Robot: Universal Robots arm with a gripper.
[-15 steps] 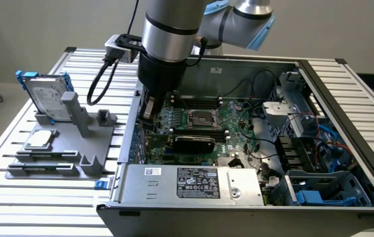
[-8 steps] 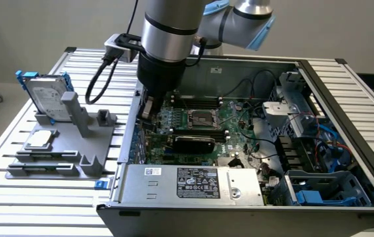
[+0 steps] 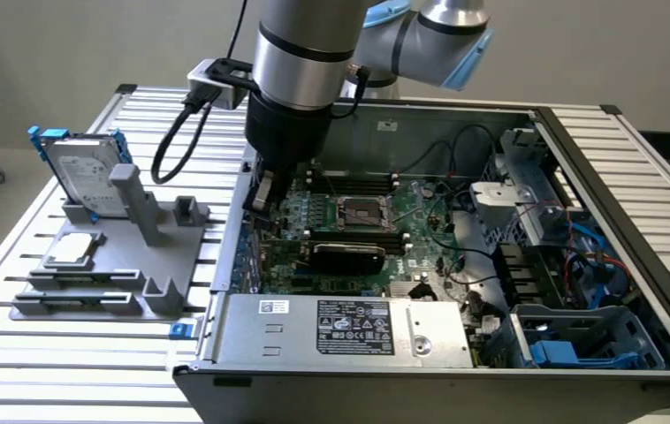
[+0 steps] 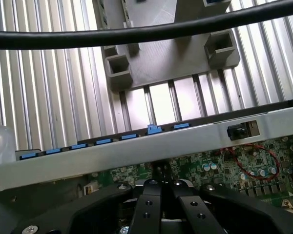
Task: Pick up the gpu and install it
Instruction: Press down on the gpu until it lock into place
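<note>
gripper (image 4: 161,185) closed tight, nothing held, inside one open case (image 3: 618,168); one gpu (image 3: 347,256) on motherboard (image 3: 423,208); one hard drive (image 3: 79,172) outside.

the exterior camera stands off the bench (image 3: 87,353), high up, looking down at a slant across the whole open computer case (image 3: 595,185) and the grey holder (image 3: 134,265) at the exterior view's left. the wrist camera sits close behind the gripper (image 4: 162,187), facing over the case wall (image 4: 136,151) toward that holder. both catch the motherboard (image 3: 430,212), wall and bench slats.
</note>
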